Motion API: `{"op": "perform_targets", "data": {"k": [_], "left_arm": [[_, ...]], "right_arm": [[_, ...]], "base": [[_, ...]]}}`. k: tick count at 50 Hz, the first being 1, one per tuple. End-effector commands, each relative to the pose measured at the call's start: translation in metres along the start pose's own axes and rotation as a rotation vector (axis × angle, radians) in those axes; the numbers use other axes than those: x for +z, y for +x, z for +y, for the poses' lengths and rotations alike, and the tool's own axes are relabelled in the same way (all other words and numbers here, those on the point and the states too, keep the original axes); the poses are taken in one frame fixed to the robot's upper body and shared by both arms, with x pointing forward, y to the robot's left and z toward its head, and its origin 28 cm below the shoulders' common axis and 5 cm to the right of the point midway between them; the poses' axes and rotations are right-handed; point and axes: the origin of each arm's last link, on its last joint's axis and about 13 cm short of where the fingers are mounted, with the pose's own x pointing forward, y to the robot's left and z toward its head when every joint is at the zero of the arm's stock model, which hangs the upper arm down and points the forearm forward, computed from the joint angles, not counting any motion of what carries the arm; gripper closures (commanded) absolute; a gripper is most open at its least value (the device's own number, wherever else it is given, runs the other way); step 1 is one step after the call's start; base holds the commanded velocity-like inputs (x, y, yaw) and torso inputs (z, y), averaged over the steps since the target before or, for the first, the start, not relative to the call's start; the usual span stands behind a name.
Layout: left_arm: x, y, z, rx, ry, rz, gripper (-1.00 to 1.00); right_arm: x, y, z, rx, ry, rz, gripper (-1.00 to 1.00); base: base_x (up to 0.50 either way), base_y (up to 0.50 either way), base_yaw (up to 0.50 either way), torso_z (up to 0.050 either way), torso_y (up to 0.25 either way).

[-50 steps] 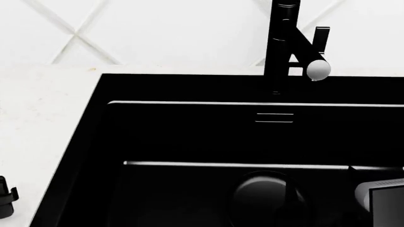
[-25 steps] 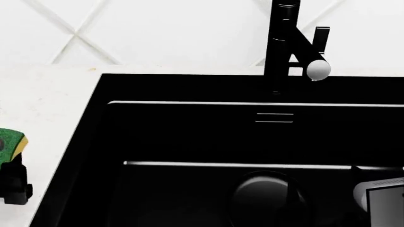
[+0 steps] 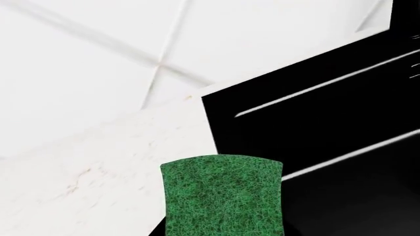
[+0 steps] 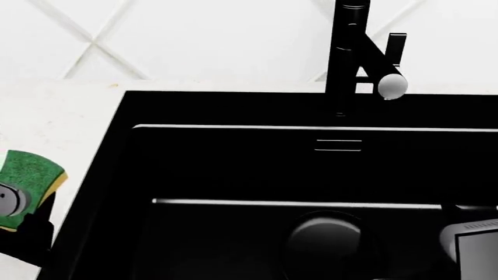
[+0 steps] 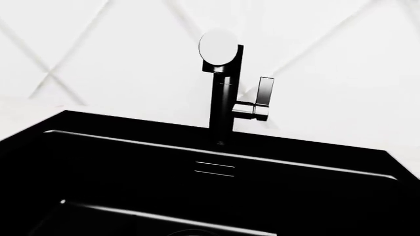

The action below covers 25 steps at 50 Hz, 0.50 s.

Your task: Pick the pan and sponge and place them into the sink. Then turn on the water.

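1. Clearly the sponge (image 4: 30, 175) is being carried: in the head view it sits at the left edge above the white counter (image 4: 55, 116), clamped in the left gripper (image 4: 20, 201), green scouring face up and a thin yellow layer along its side.
2. Seen from the left wrist view, the sponge (image 3: 223, 196) juts forward right at the corner of the sink (image 3: 328, 128), which suggests it is held high so as to clear the rim before being let go over the basin.
3. Low in the sink (image 4: 233, 169) a round glossy shape (image 4: 325, 238) shows; whether it is the pan or the drain cannot be told.
4. Only a grey part of the right arm (image 4: 470, 239) shows at the head view's lower right; its claw's opening cannot be told.
5. The faucet (image 5: 223, 88) stands behind the basin with its lever (image 5: 265, 93) untouched; no water runs.
6. No brand, label or writing is legible anywhere.
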Motion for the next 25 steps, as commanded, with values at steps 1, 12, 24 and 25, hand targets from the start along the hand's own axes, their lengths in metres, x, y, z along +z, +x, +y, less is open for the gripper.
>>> {"op": "perform_targets", "data": {"k": [1,12,24,25], "left_arm": [[0.003,-0.004,0.002,-0.02,-0.013,-0.028,1.0],[0.001,-0.002,-0.002,-0.018,-0.008,-0.02,1.0],[0.002,-0.002,0.001,-0.02,-0.01,-0.021,1.0],[0.002,-0.002,0.001,-0.02,-0.01,-0.021,1.0]], "right_arm": [[0.001,-0.001,-0.002,-0.018,-0.011,-0.015,-1.0],[0.002,-0.001,-0.001,-0.011,-0.017,-0.015,-1.0],[0.004,-0.002,-0.001,-0.008,-0.021,-0.015,-1.0],[0.004,-0.002,-0.001,-0.009,-0.02,-0.015,-1.0]], "base": [[0.0,0.0,0.0,0.0,0.0],[0.0,-0.17,0.0,0.0,0.0],[0.0,-0.19,0.0,0.0,0.0],[0.0,-0.18,0.0,0.0,0.0]]}}
